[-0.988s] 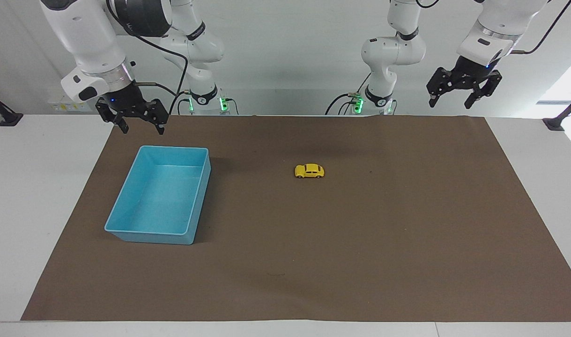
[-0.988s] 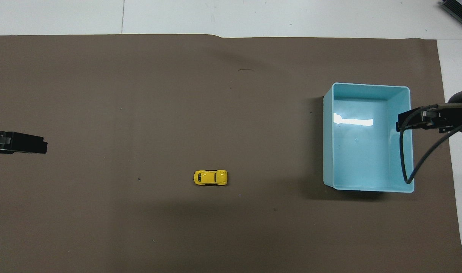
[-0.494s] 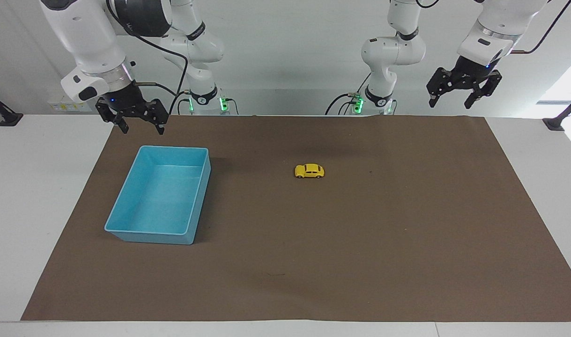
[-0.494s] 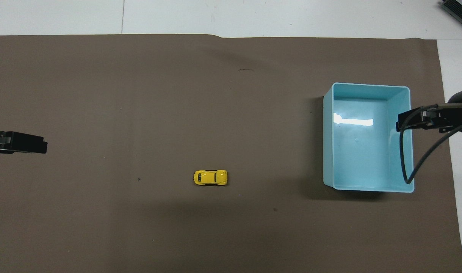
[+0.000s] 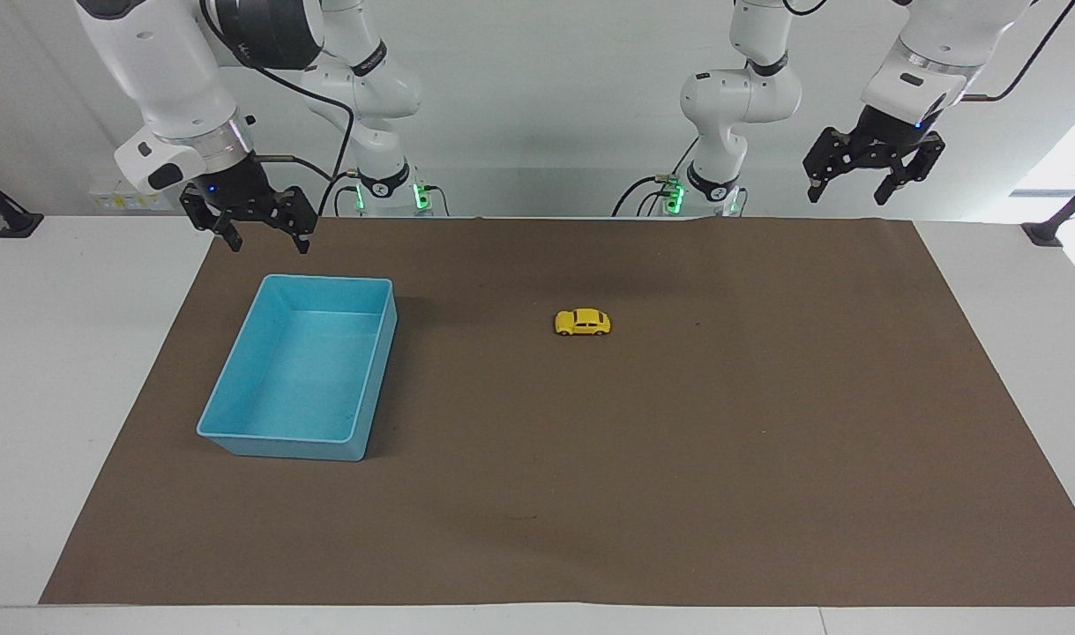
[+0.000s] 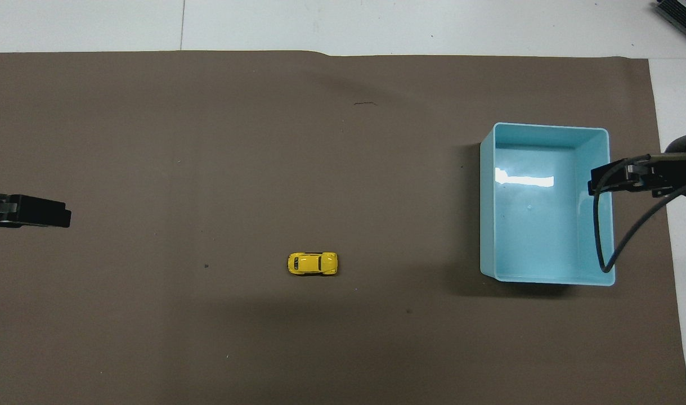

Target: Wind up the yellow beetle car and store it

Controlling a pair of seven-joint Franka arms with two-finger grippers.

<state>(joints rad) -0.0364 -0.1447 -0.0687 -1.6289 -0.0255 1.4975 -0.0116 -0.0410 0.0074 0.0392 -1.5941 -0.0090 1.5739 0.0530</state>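
Nothing has moved since the earlier frames: both my arms hang where they were, and the car sits in the same spot. Yellow beetle car (image 5: 582,323) rests on its wheels on the brown mat (image 5: 678,494), untouched, with nothing near it. Using the light blue bin (image 5: 237,388) as landmark: the car is well apart from the bin, toward my left arm's end of the table, about level with the bin's nearer-to-robots end. Overhead view shows the same car (image 6: 313,263) out on the open mat (image 6: 207,140), with the bin (image 6: 488,214) standing toward my right arm's end.

My right gripper (image 5: 260,236) is up in the air over the bin's outer long side, near its middle, fingers spread apart, holding nothing. In the overhead view my right gripper (image 6: 607,180) overlaps the bin's outer rim, but the facing view shows it raised and not touching. My left gripper (image 5: 854,186) hangs high over the middle of the mat's edge at my left arm's end, very far from the bin, fingers apart and empty; overhead only its dark tip (image 6: 39,211) pokes in. Both arms wait. The bin is upright, open side up, empty inside.
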